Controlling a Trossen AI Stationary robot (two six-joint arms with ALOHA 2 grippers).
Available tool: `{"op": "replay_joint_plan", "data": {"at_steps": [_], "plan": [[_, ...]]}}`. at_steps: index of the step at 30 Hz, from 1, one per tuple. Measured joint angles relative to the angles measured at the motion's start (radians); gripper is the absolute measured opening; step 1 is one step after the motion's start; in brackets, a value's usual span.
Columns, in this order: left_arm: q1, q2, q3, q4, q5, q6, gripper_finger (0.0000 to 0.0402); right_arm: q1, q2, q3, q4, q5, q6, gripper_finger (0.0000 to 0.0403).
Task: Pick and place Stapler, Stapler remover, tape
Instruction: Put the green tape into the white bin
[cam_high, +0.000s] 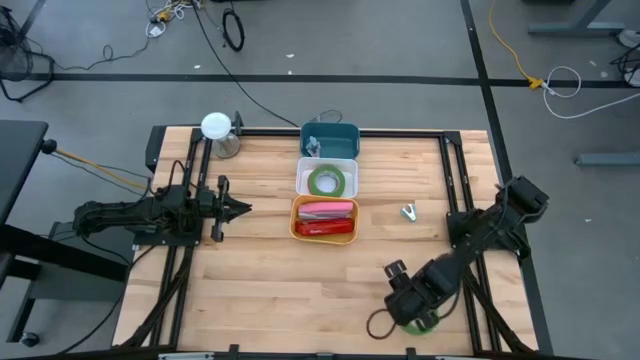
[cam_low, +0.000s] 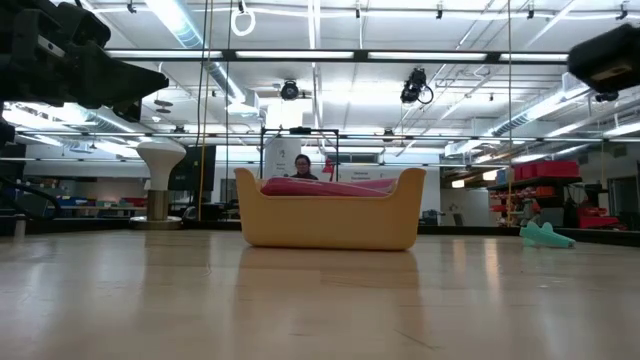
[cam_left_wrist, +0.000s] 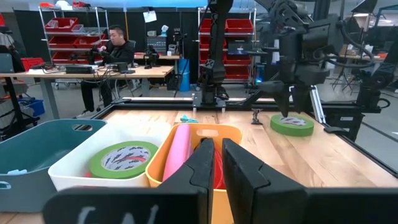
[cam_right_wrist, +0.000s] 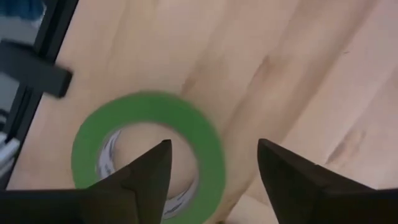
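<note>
The right hand (cam_right_wrist: 211, 171) hangs with fingers spread wide over a green tape roll (cam_right_wrist: 146, 155) lying flat on the table (cam_high: 260, 290), well off from the yellow tray (cam_high: 324, 232). It looks light, stiff and smooth; pinching across the rim seems safest. The left hand (cam_left_wrist: 214, 165) waits beside that tray, pinched narrow, empty.
</note>
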Motion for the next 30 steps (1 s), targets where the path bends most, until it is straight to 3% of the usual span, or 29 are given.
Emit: {"op": "replay_joint_plan", "data": {"at_steps": [11,30], "plan": [[0.000,0.000,0.000,0.000,0.000,0.000,0.0037,0.107,0.000,-0.071,0.009,0.073,0.013,0.0247],[0.000,0.000,0.000,0.000,0.000,0.000,0.0037,0.114,0.000,-0.191,0.158,0.088,0.057,0.0233]]}}
